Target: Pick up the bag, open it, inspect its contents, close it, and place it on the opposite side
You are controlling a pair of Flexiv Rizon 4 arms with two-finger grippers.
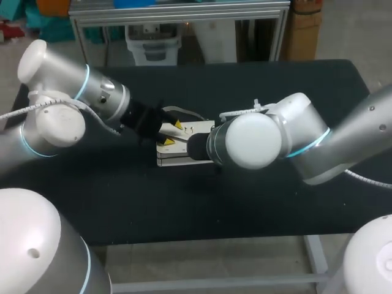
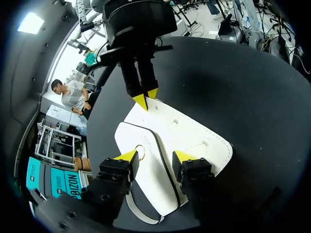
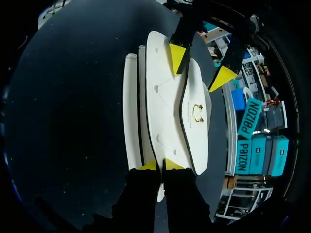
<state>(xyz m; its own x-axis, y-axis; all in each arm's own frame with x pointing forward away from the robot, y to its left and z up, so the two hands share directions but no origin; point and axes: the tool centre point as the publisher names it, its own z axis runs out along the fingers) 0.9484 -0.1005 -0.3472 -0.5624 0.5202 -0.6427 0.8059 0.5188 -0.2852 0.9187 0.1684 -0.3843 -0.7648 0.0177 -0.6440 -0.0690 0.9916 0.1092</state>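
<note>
The white bag (image 1: 177,157) lies flat in the middle of the black table (image 1: 257,208). Its black-edged flap carries a small gold ring clasp (image 2: 139,151). My left gripper (image 2: 156,156) hovers low over the bag (image 2: 189,133), open, its fingers straddling the flap's edge beside the ring. My right gripper (image 3: 160,165) is closed on the bag, with its tips pinching the white edge at the opposite end. From the right wrist, the left gripper (image 3: 200,65) shows ahead, over the flap. In the head view the left gripper (image 1: 173,132) is over the bag, and the right arm's wrist hides its own fingers.
The bag's thin white strap (image 2: 141,214) loops out on the table beneath the left gripper, also seen behind the bag as a strap (image 1: 184,113). Bare black tabletop surrounds the bag on every side; the right arm's big joint (image 1: 251,141) looms over its right end.
</note>
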